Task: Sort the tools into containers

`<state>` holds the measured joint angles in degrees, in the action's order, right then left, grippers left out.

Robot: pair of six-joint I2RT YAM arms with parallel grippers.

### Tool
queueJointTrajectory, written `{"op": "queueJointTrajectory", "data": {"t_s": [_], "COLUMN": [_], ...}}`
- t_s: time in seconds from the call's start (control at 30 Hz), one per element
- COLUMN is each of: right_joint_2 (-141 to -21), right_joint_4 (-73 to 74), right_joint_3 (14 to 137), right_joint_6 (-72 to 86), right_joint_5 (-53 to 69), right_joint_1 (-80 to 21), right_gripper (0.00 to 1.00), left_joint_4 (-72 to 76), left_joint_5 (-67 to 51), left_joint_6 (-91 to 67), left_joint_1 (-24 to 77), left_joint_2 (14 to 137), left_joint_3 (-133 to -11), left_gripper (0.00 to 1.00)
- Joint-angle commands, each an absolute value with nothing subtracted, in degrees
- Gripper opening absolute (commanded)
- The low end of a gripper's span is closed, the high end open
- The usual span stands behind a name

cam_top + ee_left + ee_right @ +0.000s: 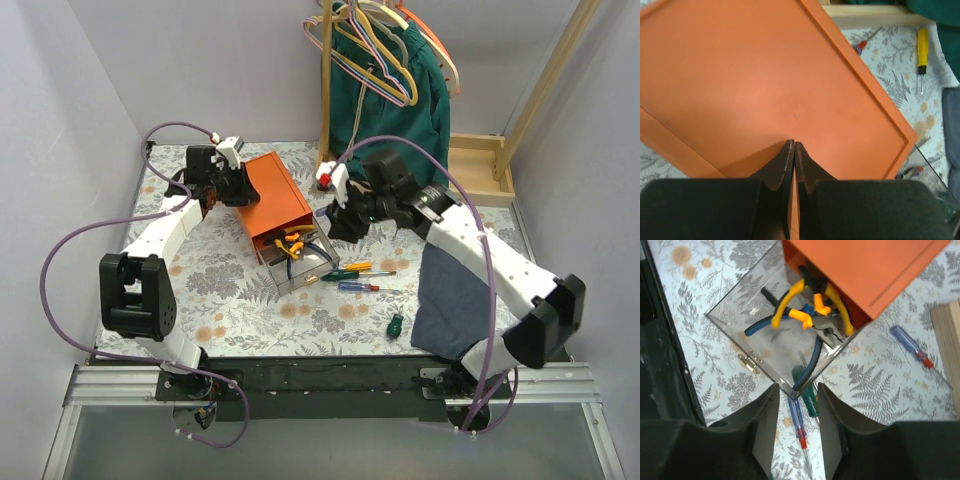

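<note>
The orange cabinet (275, 198) lies on the floral table, with one clear drawer (300, 265) pulled out toward the front. The drawer (735, 315) holds yellow-handled pliers (789, 304), blue-handled pliers (759, 326) and orange-handled pliers (826, 299). My left gripper (225, 185) is shut, with its tips resting on the cabinet's orange top (765, 75). My right gripper (797, 395) is open and empty above the drawer's near corner. Below it lie a blue screwdriver (796, 415) and a green one (810, 399). More screwdrivers lie loose: blue (912, 345), yellow (922, 47), small green (396, 325).
A dark blue cloth (455, 295) lies at the right under my right arm. A wooden rack base (482, 165) stands at the back right, with hangers (385, 45) and a green garment (395, 105) above it. White walls close in both sides.
</note>
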<state>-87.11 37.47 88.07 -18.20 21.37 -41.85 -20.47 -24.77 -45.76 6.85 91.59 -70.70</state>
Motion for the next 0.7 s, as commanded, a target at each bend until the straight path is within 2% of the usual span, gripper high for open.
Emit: {"op": "queueJointTrajectory", "data": {"t_s": [0.0, 0.1, 0.13, 0.37, 0.53, 0.67], "right_joint_2": [-79.12, -74.63, -73.92, -71.10, -70.40, -73.64], "right_joint_4": [35.52, 32.44, 31.91, 19.27, 0.84, -7.90], "right_joint_3": [73.94, 66.11, 64.35, 55.47, 46.69, 46.05], "right_joint_6": [-30.82, -34.88, -36.63, -38.58, -45.69, -49.39], "right_joint_5": [26.98, 27.77, 27.86, 23.30, 15.74, 13.19], "right_joint_1": [-42.36, -43.85, -44.38, -49.74, -53.87, -54.14], "right_gripper": [0.35, 0.20, 0.18, 0.10, 0.02, 0.01], "left_joint_4": [-18.37, -19.77, -20.21, -20.74, -21.88, -22.33], "left_joint_5": [-25.05, -23.21, -22.33, -19.78, -19.51, -19.34], "left_joint_6": [-46.41, -46.06, -45.97, -44.48, -42.72, -42.01], "left_joint_1": [6.68, 6.68, 6.68, 6.68, 6.68, 6.68], "left_joint_2": [94.55, 97.11, 97.55, 98.35, 98.70, 98.79], "left_joint_3": [-75.58, -76.55, -76.47, -73.39, -72.69, -72.34], "left_gripper": [0.00, 0.00, 0.00, 0.00, 0.00, 0.00]}}
